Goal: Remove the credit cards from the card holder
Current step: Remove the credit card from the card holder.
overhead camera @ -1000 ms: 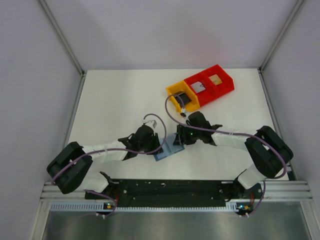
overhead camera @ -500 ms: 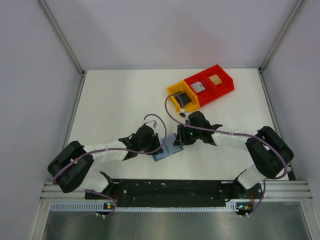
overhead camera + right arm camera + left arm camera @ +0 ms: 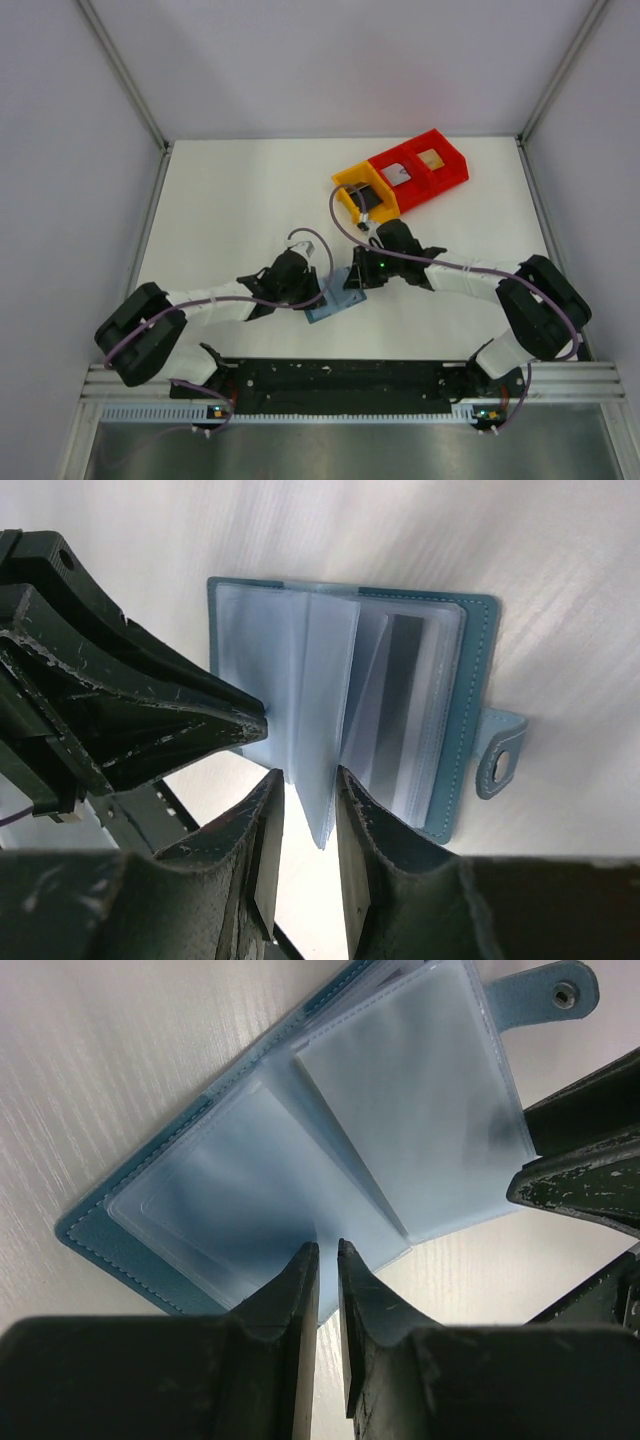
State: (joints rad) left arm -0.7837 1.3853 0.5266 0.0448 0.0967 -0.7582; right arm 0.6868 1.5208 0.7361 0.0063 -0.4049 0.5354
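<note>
The teal-blue card holder (image 3: 338, 300) lies open on the table between both grippers, its clear sleeves fanned out (image 3: 400, 1110). A dark card (image 3: 398, 695) shows inside one sleeve. My left gripper (image 3: 326, 1248) is shut, with its tips pressed on the near edge of the left sleeve page. My right gripper (image 3: 307, 773) is partly shut and straddles one raised sleeve leaf (image 3: 325, 730). The holder's tab with its snap (image 3: 497, 763) lies flat at the right. A pale grey card (image 3: 397, 175), a tan card (image 3: 432, 158) and a dark card (image 3: 366, 198) lie in the bins.
A row of one yellow bin (image 3: 345, 182) and two red bins (image 3: 450, 172) stands at the back right, just behind the right wrist. The left gripper's fingers (image 3: 150, 720) sit very close to my right gripper. White walls enclose the table.
The right gripper has shifted slightly left and farther onto the holder. A sleeve leaf now stands between its fingers. The left gripper has barely moved.
</note>
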